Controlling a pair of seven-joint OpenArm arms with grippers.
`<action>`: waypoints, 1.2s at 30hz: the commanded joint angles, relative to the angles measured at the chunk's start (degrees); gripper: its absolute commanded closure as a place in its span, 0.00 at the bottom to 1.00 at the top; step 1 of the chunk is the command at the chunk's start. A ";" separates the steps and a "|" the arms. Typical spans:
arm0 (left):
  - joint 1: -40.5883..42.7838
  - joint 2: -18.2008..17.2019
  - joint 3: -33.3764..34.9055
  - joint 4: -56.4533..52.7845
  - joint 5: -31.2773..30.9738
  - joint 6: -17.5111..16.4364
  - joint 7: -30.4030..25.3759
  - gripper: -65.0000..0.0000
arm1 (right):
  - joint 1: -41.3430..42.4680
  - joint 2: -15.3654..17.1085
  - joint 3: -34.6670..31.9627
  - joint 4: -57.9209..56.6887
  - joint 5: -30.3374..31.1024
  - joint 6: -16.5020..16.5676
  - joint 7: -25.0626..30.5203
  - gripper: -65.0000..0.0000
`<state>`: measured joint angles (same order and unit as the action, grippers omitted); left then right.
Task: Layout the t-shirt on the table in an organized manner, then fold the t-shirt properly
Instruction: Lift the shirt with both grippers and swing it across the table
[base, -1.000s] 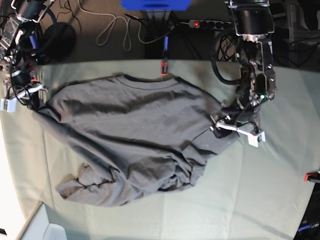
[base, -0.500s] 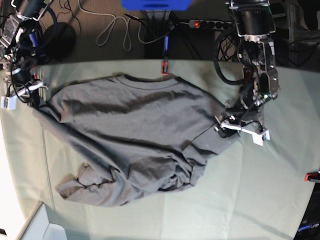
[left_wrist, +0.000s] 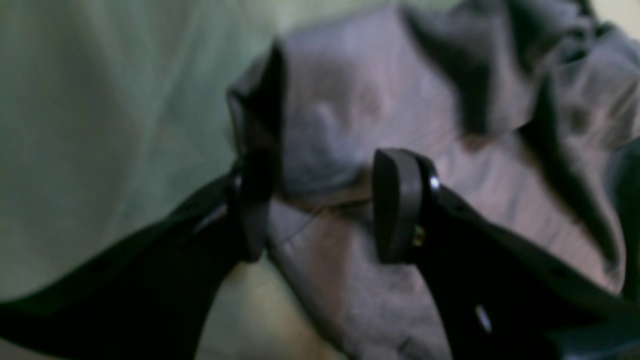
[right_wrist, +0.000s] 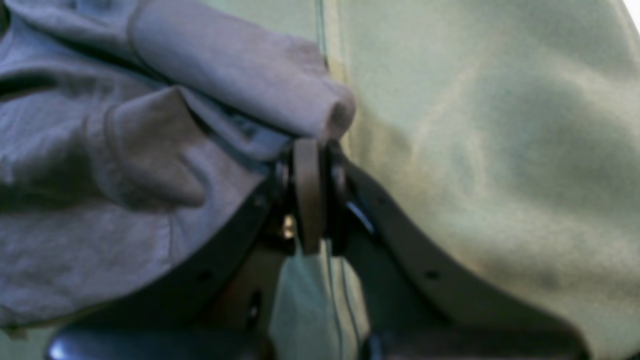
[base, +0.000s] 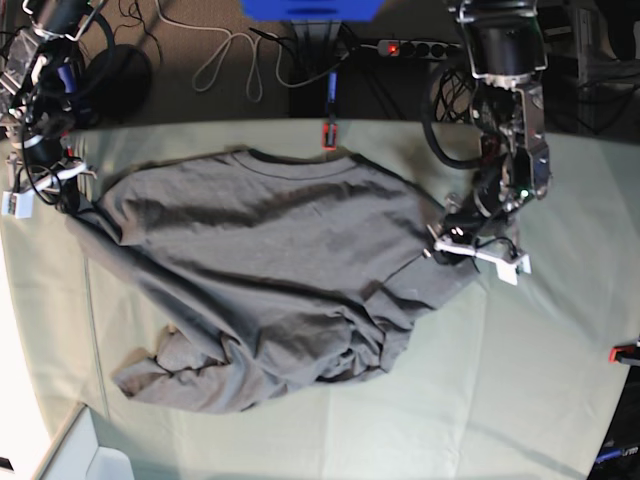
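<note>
Dark grey t-shirt (base: 260, 270) lies rumpled on desk (base: 520, 380); right end effector (right_wrist: 310, 195) pinches sleeve edge, left end effector (left_wrist: 320, 205) straddles other sleeve, jaws apart. Soft, light fabric; grip at hems.

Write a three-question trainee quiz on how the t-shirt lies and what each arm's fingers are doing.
1. True or false: the t-shirt lies flat and smooth all over the table.
2. Which gripper is shut on the shirt's cloth? A) left gripper B) right gripper C) neither
3. Fill in: in the left wrist view the fingers stand apart with a sleeve ____ between them.

Key:
1. False: the hem end near the camera is bunched in folds.
2. B: its fingers are pressed together on a sleeve edge.
3. Edge (hem): the fingers straddle it, and whether they touch it is too blurred to tell.
</note>
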<state>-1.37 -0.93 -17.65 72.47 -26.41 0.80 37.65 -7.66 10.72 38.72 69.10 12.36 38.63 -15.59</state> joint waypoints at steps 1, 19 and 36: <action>-1.32 -0.17 -0.15 0.63 -0.53 -0.49 -0.77 0.53 | 0.32 0.93 0.36 0.92 0.78 0.71 1.31 1.00; -0.08 0.97 -5.16 11.09 -0.62 -0.84 -0.77 1.00 | 0.85 1.98 0.71 1.36 0.69 0.71 1.40 1.00; -0.26 -2.28 -34.26 16.46 -18.90 -0.58 4.33 1.00 | 5.95 4.27 0.62 19.47 0.69 0.62 -3.61 1.00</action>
<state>-0.91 -2.31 -51.70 87.92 -45.12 0.08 43.99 -2.31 13.50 38.79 87.39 12.40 39.22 -21.12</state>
